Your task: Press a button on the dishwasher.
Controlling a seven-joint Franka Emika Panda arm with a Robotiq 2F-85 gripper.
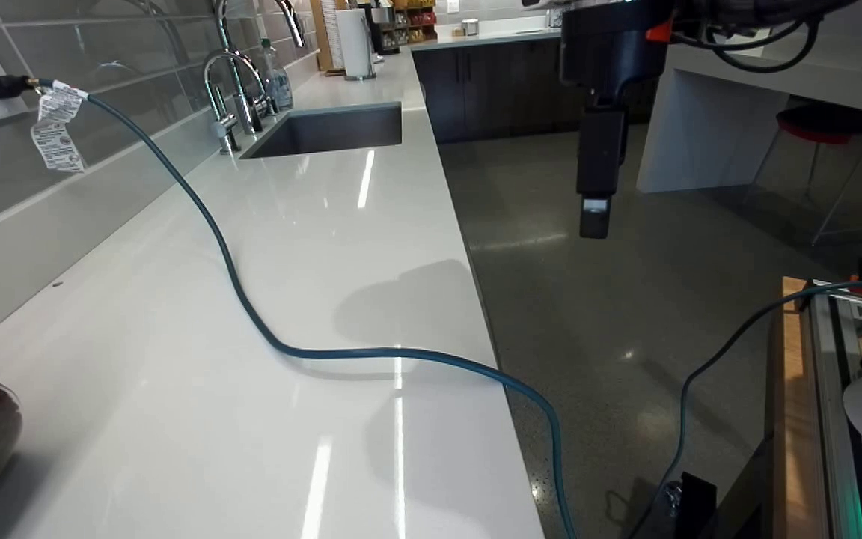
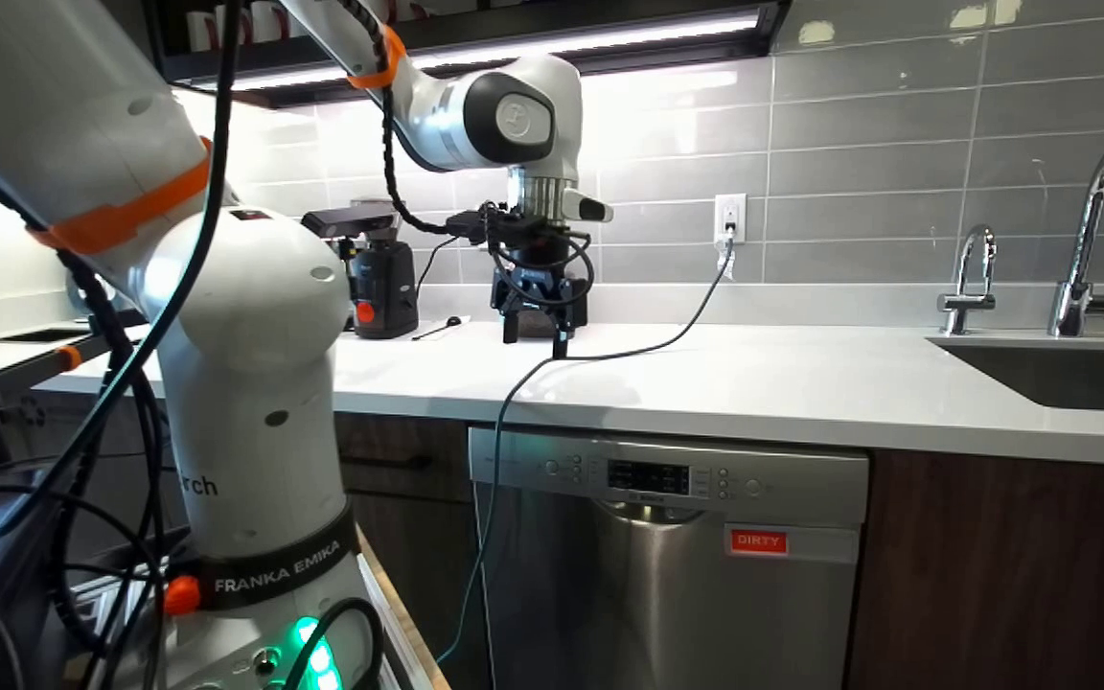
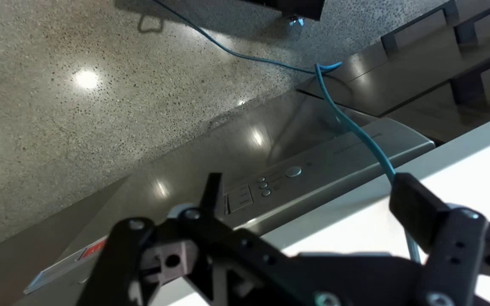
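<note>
The Franka Panda arm (image 2: 245,297) rose above its base (image 2: 250,613); its wrist (image 2: 514,120) hung higher than the base and well out from it, the Robotiq gripper (image 2: 535,339) pointing down with its two fingers (image 3: 415,208) standing well apart.

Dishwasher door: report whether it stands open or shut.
Shut. In an exterior view, the dishwasher door stands upright under the counter, in line with the cabinet front beside it.
</note>
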